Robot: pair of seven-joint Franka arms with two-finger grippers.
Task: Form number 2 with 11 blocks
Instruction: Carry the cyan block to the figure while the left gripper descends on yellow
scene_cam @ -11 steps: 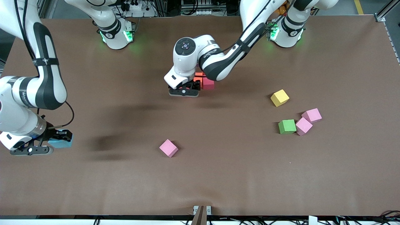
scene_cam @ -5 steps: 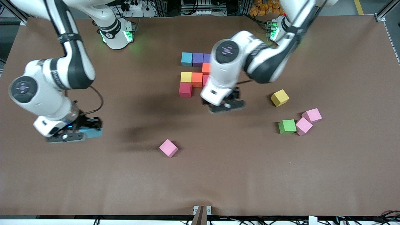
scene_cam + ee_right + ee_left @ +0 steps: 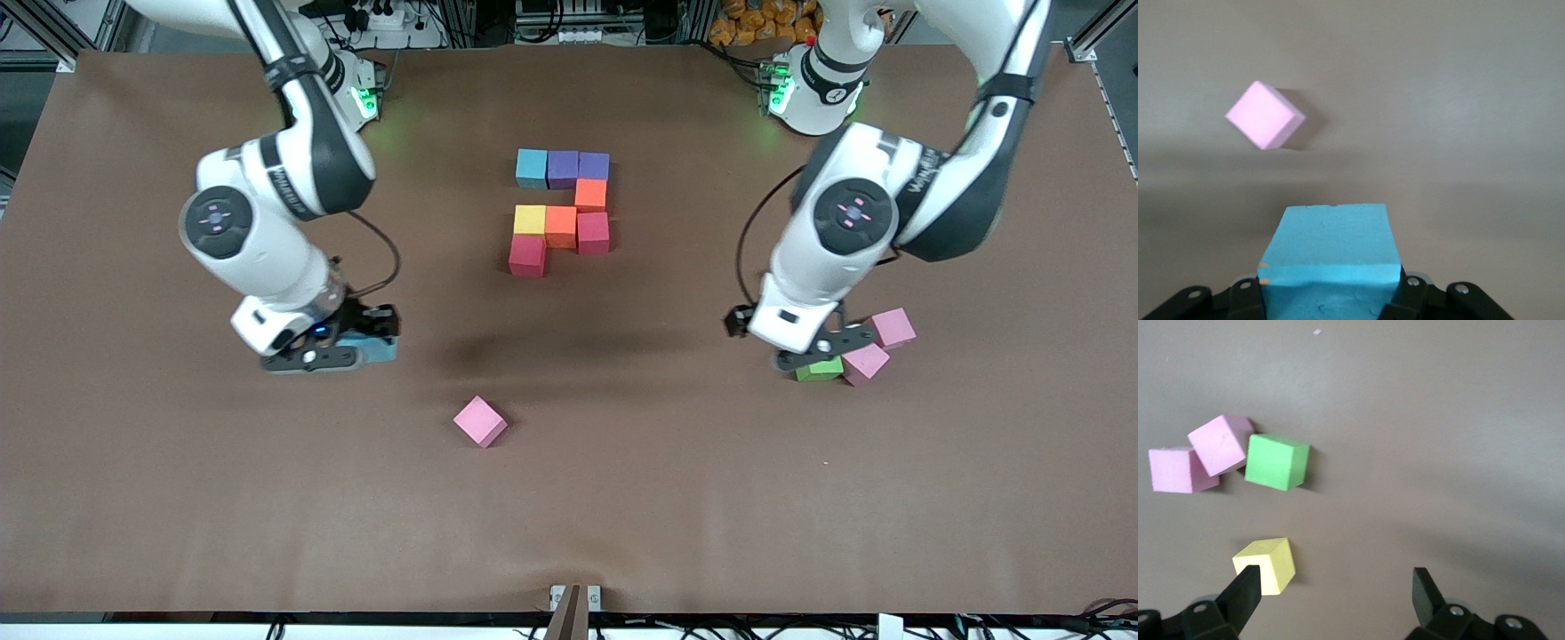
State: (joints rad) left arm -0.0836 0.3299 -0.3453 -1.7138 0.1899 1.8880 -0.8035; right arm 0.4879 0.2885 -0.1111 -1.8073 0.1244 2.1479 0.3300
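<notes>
From the front we see eight blocks already laid on the worktop as the upper part of the figure: a light blue block, two purple blocks in a row with it, an orange block under the row's end, then a yellow block, a second orange block and a red block in a row, and another red block nearest the camera. Our right gripper hangs over bare worktop toward the right arm's end, its fingers pinching the second light blue block. Our left gripper is over the loose group at the left arm's end, where the green block and two pink cubes show; a lone pink cube lies nearer the camera. In the left wrist view the fingers stand spread wide and empty, with the loose yellow block just beside one of them and the green block touching a pink cube. In the right wrist view the light blue block sits clamped between the fingers, with the lone pink cube on the worktop ahead. We judge the bottom row is in hand: next the light blue block must go beside the nearest red block, while the left arm closes on a pink cube.
</notes>
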